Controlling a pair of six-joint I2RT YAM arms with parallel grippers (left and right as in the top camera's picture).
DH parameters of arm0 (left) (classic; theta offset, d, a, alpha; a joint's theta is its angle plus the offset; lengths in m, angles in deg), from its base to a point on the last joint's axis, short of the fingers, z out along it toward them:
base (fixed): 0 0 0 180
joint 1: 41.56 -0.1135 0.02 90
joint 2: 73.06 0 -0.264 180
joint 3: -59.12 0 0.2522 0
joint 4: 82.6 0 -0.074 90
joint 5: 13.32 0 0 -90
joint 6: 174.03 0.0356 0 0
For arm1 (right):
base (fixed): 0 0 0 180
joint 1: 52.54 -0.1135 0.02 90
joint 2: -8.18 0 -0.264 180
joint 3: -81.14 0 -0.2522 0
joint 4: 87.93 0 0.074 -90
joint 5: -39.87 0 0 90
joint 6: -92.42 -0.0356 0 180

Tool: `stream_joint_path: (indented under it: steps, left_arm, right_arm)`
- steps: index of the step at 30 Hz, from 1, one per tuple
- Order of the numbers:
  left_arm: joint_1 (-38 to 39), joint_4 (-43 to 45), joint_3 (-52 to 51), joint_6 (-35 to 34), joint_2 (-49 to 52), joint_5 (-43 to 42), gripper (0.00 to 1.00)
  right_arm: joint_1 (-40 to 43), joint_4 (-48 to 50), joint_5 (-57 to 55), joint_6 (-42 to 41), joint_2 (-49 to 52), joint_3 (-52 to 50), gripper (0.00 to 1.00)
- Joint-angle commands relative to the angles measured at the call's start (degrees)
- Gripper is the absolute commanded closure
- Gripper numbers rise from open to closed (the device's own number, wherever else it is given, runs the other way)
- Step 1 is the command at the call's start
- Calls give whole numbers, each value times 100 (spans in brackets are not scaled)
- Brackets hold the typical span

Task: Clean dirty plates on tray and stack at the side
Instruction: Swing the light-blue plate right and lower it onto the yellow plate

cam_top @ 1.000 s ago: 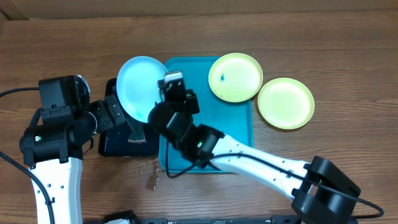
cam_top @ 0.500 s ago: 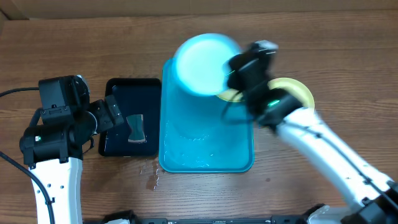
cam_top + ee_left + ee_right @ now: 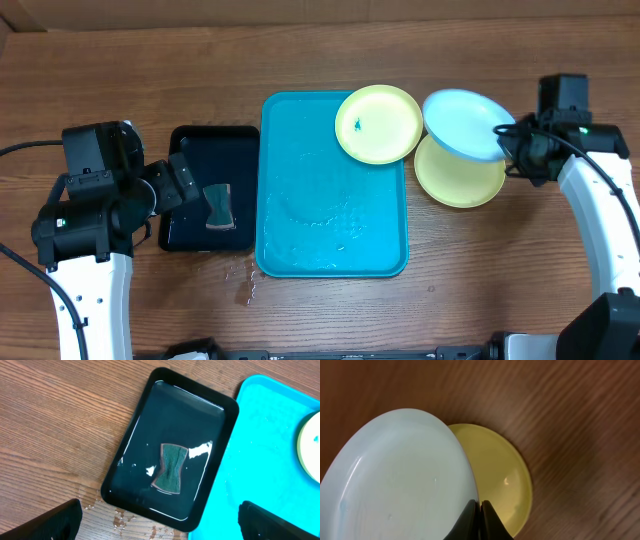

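Your right fingers [image 3: 471, 521] are pressed together on the rim of the light-blue plate [image 3: 395, 480], and your left fingers [image 3: 62, 521] stand wide apart with nothing between them. From above, the right gripper [image 3: 512, 148] holds the light-blue plate [image 3: 462, 122] tilted near the right edge of the table [image 3: 120, 70]. It hangs over part of the plain yellow-green plate [image 3: 462, 182], which lies flat on the table just beside the turquoise tray [image 3: 330, 200]. The smudged yellow-green plate [image 3: 380, 125] sits on the tray's far right corner and pokes out over its rim. The left gripper [image 3: 185, 185] hangs over the black tray [image 3: 190, 150], which lies just beside the turquoise tray's left edge with a sponge [image 3: 218, 207] in it. Your left wrist camera looks down past the left gripper [image 3: 160, 510] at the sponge [image 3: 170, 468] in the middle of the wet black tray [image 3: 140, 460]. Water drops [image 3: 119, 521] dot the table by its near edge. Your right wrist camera shows the plain yellow-green plate [image 3: 500, 475] partly hidden behind the light-blue plate. You cannot tell if the two touch.
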Motion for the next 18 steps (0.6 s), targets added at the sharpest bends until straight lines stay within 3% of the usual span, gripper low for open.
stream_joint_path:
  steps: [1,15,16,18]
  left_arm:
    - [4,4,83,87,-9,72,0]
    - [4,4,83,87,-9,72,0]
    - [4,4,83,87,-9,72,0]
    - [4,4,83,87,-9,72,0]
  right_arm:
    - [42,70,28,-57,-81,-304,96]
    - [39,684,-339,-120,-81,-1274,95]
    - [39,723,-339,-120,-81,-1300,93]
    - [37,817,-337,-120,-81,-1357,78]
